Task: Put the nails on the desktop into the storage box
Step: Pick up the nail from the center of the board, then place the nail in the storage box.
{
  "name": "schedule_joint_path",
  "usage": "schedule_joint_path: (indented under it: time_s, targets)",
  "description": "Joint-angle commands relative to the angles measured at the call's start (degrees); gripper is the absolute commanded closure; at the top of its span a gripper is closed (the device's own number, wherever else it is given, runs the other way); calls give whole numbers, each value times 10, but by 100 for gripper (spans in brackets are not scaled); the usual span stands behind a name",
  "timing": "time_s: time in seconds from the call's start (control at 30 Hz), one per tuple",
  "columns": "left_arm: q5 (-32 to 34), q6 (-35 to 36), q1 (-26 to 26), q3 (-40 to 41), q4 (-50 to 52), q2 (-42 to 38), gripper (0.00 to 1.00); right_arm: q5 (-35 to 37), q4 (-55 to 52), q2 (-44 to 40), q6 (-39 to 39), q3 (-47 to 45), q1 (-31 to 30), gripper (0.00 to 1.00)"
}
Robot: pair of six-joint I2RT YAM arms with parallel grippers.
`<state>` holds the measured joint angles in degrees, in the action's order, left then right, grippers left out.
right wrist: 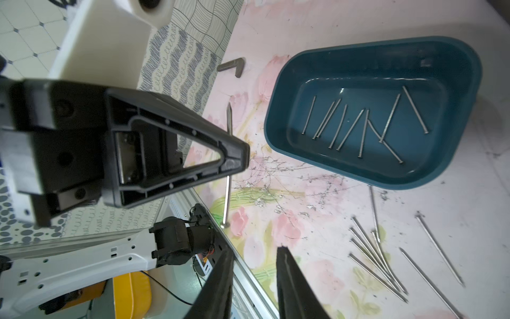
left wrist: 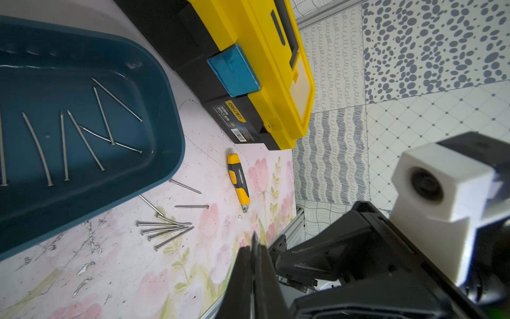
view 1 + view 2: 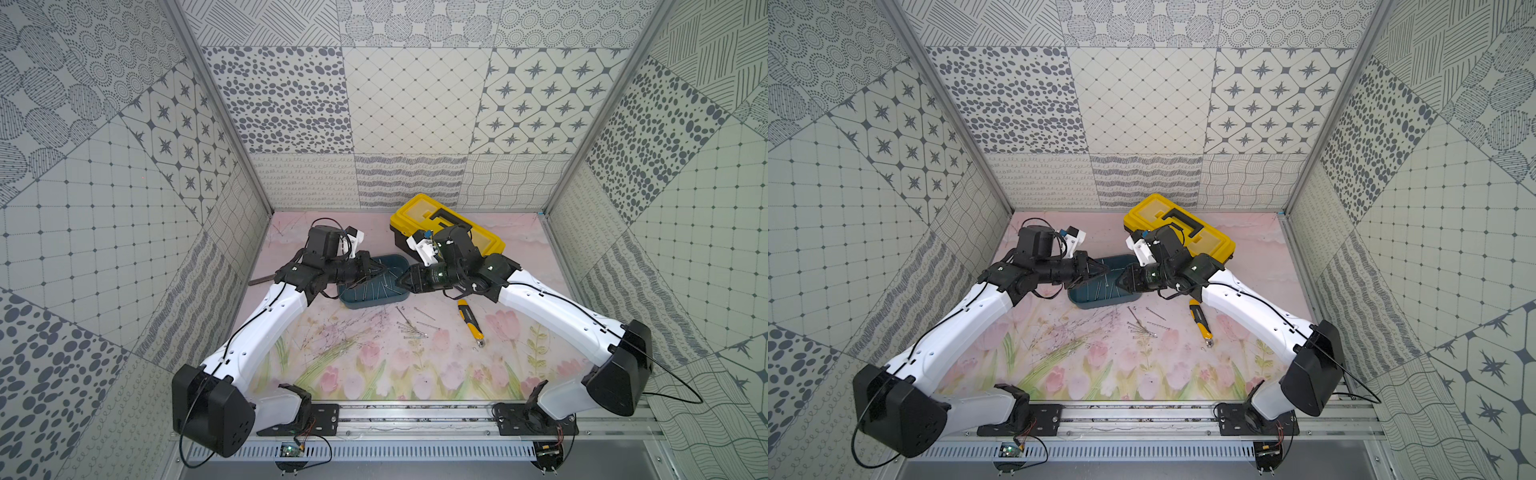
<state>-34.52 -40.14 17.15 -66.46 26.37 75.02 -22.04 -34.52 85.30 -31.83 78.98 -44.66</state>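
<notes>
The left tool point(image 1: 234, 161) is pressed together and pinches one nail point(image 1: 226, 193) about midway along its shaft, so both ends stick out free. The right tool point(image 1: 256, 250) stands spread and holds nothing. Both top views show the two tools tip to tip over the box point(image 1: 414, 179), very close.

A row of nails point(image 1: 364, 132) lies on the box floor. A loose bunch point(image 1: 375, 259) lies on the worktop point(image 1: 317, 221) just in front of the box, some crossing each other, with the knife point(image 3: 471, 324) nearby.

Main risk: the grip is only a thin pinch on a smooth round shaft. The nail may swivel between the pads or slide out, and a slip could send it over the rim.

Second: the tools are so close that if the right one pulls back carelessly it could clip a free end of the nail and knock it loose, or the tools could strike each other.

Third: if the nail is let go while lying across the box, it may catch on the rim or bounce off the hard floor.

Later: the bunched nails lie flat and overlap. A grab there may take several at once, scatter them or push them under the box edge.
</notes>
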Motion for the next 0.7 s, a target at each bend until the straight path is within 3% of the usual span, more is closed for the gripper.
schedule_joint_path:
  time_s: [0.0, 0.23, 0.67]
  targets:
    - [62, 98, -6, -49, 111, 67, 100, 46, -54, -16, 65, 19, -1, 66]
    - [130, 149, -8, -111, 152, 179, 100, 76, -100, -36, 105, 17, -2, 65]
    - [171, 203, -11, -193, 158, 357, 100, 126, -143, -78, 102, 2, -11, 65]
